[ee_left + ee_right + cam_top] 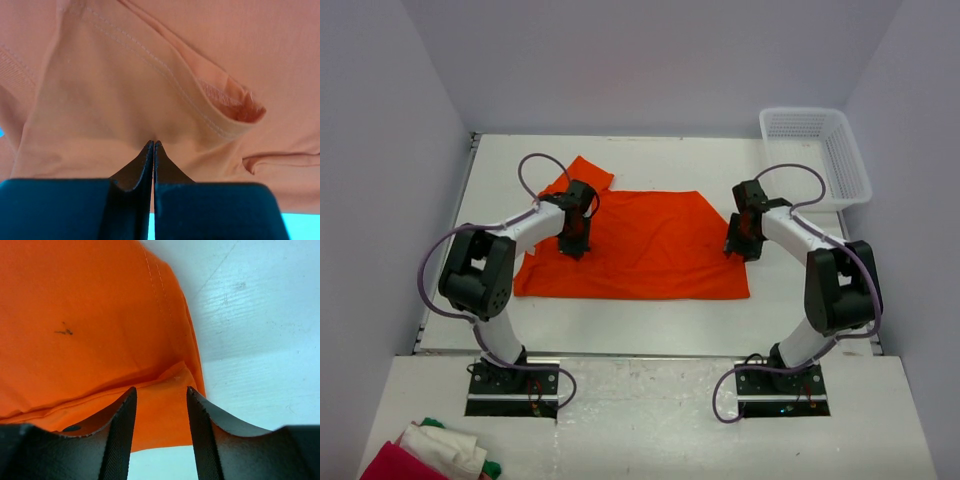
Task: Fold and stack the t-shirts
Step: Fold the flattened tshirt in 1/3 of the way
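Orange t-shirt (645,245) lies flat mid-table. Left gripper (153,146) is pressed together, pinching a pucker of cloth near the left sleeve. Right gripper (160,392) is spread, straddling the right edge. Best to close right on both layers, then lift both sides evenly.

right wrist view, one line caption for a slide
Open right gripper straddling the edge of the orange t-shirt on the white table.
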